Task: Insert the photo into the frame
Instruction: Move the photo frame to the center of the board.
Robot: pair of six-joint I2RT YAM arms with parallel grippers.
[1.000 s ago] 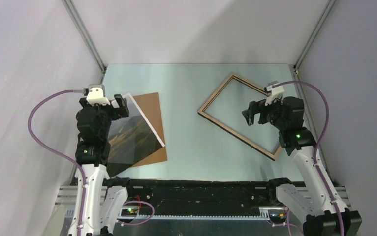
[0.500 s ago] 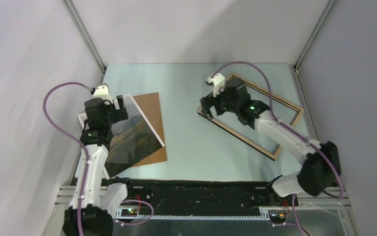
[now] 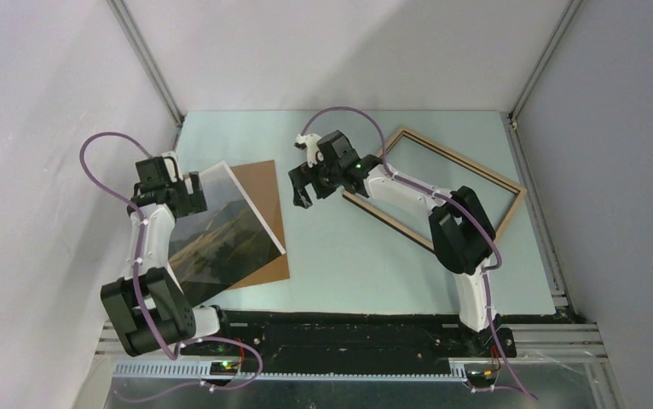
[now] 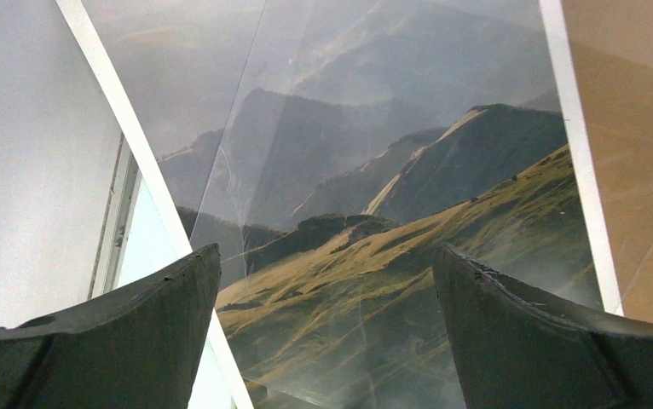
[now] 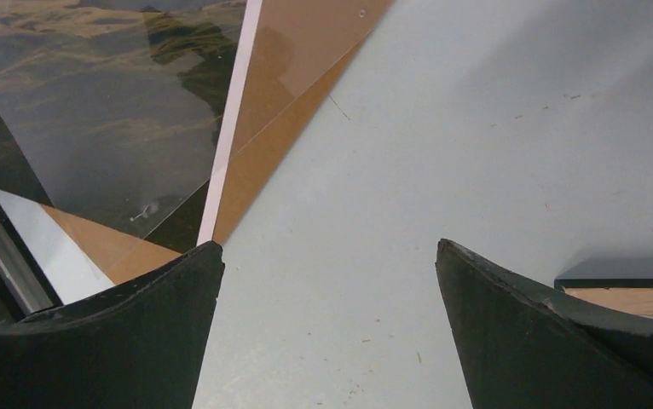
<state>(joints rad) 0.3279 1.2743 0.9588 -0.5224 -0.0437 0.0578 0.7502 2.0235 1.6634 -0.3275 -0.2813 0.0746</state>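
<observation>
The photo [image 3: 221,234], dark mountains and yellow-green hills with a white border, lies at the table's left, partly over a brown hardboard panel [image 3: 265,198]. It fills the left wrist view [image 4: 374,196] and shows in the right wrist view [image 5: 93,102]. The frame [image 3: 436,198], light wood side up with a clear pane, lies at the right; its corner shows in the right wrist view [image 5: 630,290]. My left gripper [image 3: 191,189] is open above the photo's far corner [image 4: 327,328]. My right gripper [image 3: 299,192] is open and empty over bare table between panel and frame [image 5: 330,328].
The hardboard panel also shows in the right wrist view [image 5: 297,77] and the left wrist view [image 4: 638,128]. Grey walls enclose the table on the left, back and right. The black rail [image 3: 340,328] runs along the near edge.
My right arm has swung left from over the frame to the bare table beside the panel. My left arm has come down lower over the photo's far corner.
</observation>
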